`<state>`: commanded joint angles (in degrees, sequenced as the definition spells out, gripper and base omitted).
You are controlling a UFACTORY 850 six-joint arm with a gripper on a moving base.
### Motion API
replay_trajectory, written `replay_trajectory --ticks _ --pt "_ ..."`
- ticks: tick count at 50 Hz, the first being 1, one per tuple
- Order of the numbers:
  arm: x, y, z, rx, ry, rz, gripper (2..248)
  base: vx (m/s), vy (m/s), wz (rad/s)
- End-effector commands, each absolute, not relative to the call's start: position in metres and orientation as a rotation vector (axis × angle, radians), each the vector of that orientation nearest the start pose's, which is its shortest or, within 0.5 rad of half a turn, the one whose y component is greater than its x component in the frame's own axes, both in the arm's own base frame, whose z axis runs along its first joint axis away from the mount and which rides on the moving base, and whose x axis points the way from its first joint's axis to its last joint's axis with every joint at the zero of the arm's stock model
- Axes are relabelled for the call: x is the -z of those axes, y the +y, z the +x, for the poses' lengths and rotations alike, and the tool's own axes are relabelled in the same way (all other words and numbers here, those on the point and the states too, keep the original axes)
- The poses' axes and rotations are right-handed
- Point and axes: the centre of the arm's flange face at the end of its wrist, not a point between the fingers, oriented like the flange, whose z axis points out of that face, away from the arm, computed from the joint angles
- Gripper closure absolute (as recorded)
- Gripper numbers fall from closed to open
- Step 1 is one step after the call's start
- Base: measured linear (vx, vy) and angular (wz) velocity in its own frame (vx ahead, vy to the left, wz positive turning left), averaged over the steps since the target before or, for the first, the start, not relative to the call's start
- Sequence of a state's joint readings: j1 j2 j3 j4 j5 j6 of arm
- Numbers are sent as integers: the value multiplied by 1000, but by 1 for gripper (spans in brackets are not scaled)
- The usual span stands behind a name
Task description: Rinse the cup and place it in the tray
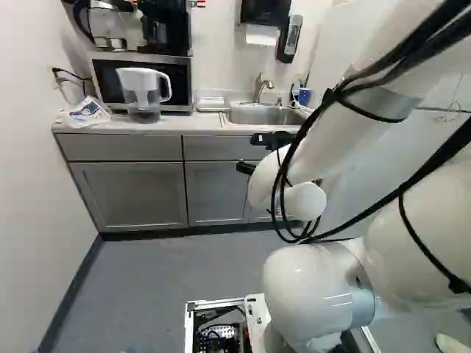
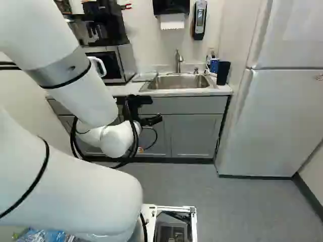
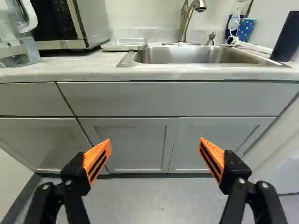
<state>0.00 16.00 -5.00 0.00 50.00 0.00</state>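
You have no text, label, number or sign that reads clearly in any of the three views. You can see print on the packet (image 1: pixel 87 112) on the counter (image 1: pixel 165 126), at the left of the left base view, but it is too blurred to read. You find faint marks on the dark panel of the microwave (image 3: pixel 88 28) in the wrist view (too small to make out). You have a small badge (image 2: pixel 319 77) on the refrigerator (image 2: pixel 282 116), likewise illegible.

I see grey cabinets (image 3: pixel 131 98) ahead of the claw (image 2: pixel 151 110), white wall (image 2: pixel 144 35) beyond, grey floor (image 2: pixel 242 201) below, fridge (image 2: pixel 282 121) off right.
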Motion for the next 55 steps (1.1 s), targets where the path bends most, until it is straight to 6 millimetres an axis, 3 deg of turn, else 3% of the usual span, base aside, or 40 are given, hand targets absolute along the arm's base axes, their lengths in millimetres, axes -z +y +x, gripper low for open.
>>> replay_trajectory --ticks 28,55 --pt "-367 0 271 1828 0 -2555 3 0 0 0" --pt "-391 0 291 1911 0 -2493 3 0 0 0"
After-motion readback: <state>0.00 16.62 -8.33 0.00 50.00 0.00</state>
